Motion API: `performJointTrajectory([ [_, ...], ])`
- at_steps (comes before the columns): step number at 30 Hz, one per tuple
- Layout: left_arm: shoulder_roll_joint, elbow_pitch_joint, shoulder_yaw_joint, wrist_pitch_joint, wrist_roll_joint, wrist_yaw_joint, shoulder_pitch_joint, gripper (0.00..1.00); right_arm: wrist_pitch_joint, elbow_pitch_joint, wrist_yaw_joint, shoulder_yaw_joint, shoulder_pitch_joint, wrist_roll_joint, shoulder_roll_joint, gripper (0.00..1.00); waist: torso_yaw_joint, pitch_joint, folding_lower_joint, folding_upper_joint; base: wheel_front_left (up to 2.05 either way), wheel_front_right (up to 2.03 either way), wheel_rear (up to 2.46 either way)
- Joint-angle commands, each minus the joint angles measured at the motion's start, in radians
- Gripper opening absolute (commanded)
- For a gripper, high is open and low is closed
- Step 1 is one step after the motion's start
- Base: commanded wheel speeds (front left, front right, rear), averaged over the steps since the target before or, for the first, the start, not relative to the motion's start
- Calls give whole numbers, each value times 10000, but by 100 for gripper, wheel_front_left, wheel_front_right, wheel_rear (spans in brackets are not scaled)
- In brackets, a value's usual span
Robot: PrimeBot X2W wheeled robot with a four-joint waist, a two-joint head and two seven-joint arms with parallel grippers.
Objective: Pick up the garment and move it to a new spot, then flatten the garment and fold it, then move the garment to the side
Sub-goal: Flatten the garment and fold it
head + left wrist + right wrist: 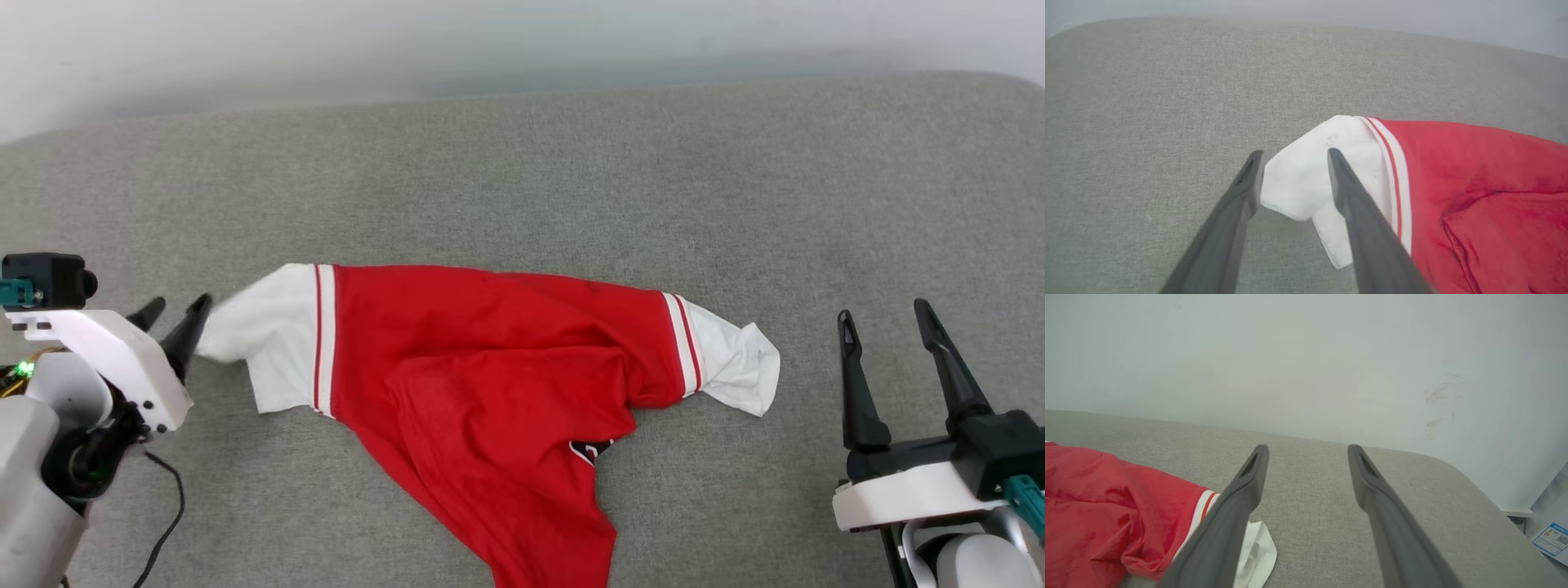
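Left gripper (175, 314) wide open, nothing held; white sleeve (1306, 183) edge lies between its fingertips, rest of garment (490, 367) spreads off to its right on grey cushion (571, 163); right gripper (886, 314) open, empty, other sleeve (735, 367) left of it, apart. Judgement: go lower over the hem, catch both layers before closing; then pull outward, gently.

Seeing bare grey cushion (571, 163) running wide behind the garment (490, 367), ending at the wall (490, 41). Seeing garment sprawling across the middle, reaching the head view's bottom edge, blocking any low cross-pass. Finding an open lane between its right sleeve (735, 367) and the right gripper (883, 310). Noting left gripper (178, 304), fingers spread, crowding the left sleeve (261, 335). Noting black cable (167, 498) hanging beside that arm.
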Motion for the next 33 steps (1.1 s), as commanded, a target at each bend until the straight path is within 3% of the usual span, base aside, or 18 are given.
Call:
performJointTrajectory([
  [1,-101,-25,86,-464,101,-42,95,100,-20,52,-7,17,63,-40,6,100,72,-127,0,0,0,0,0],
  [8,-410,-794,123,-3791,1531,-156,663,100,-20,115,-7,-52,250,-92,6,100,320,-690,0,0,0,0,0],
  [11,-618,-1587,620,-4242,2071,148,1212,100,-20,131,-7,-134,305,-156,6,100,457,-885,0,0,0,0,0],
  [14,-1129,-3027,1830,-4284,2943,559,2028,100,385,307,-7,-305,297,-139,6,100,649,-969,0,0,0,0,0],
  [17,-1777,-4278,2780,-4269,3886,733,3165,100,1709,269,-5,-24,-50,-306,-45,100,900,-939,0,0,0,0,0],
  [21,-2424,-5164,3323,-4273,4989,844,4170,100,4487,297,-7,655,-588,442,-1086,100,1279,-846,0,0,0,0,0],
  [27,-3138,-5635,3495,-4274,5759,475,4842,100,9008,323,-7,1597,-1546,2476,-2770,100,1951,-516,0,0,0,0,0],
  [30,-3437,-5641,3552,-4275,5948,267,4860,100,10325,517,-5,1779,-1940,3238,-3187,100,2252,-275,0,0,0,0,0],
  [33,-3690,-5546,3496,-4275,6106,62,4690,100,10944,972,-7,1879,-2115,3497,-3448,100,2564,-59,0,0,0,0,0],
])
